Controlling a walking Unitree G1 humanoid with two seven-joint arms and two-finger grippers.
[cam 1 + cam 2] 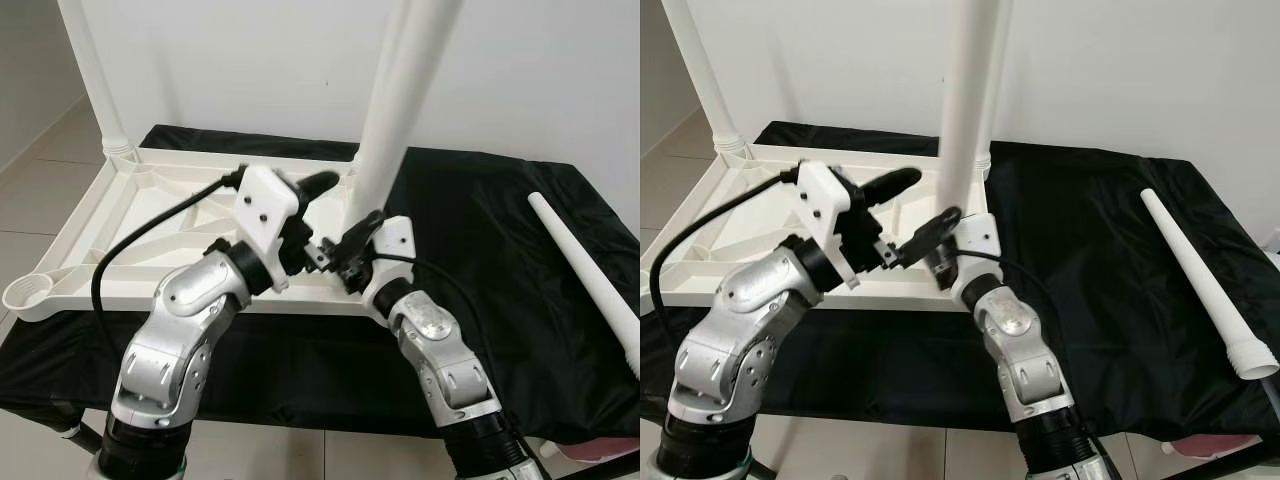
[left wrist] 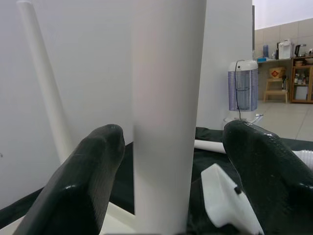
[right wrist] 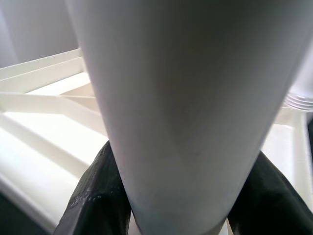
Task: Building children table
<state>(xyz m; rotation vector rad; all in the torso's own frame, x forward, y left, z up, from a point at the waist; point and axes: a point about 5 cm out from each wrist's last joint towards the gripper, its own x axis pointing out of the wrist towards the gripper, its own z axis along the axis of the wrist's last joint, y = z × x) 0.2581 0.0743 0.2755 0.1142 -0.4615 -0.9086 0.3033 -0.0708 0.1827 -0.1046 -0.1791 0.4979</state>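
A white table top point(image 1: 140, 190) lies upside down on a black-covered bench. A white table leg point(image 1: 385, 140) stands upright near its front right corner. My right gripper point(image 1: 356, 238) is shut on this leg low down, its black fingers point(image 3: 95, 196) hugging both sides. My left gripper point(image 1: 325, 190) is open and reaches toward the same leg from the left. In the left wrist view the leg point(image 2: 166, 122) stands between the spread fingers point(image 2: 83, 176), with a gap on each side. Another leg point(image 1: 95, 70) stands in the far left corner, and one more rises just behind the held leg.
A loose white leg point(image 1: 590, 270) lies on the black cloth point(image 1: 480, 230) to the right. The top's front left corner has an open round socket point(image 1: 28, 293). A white wall stands close behind. Something pink point(image 1: 600, 455) shows below the bench's right end.
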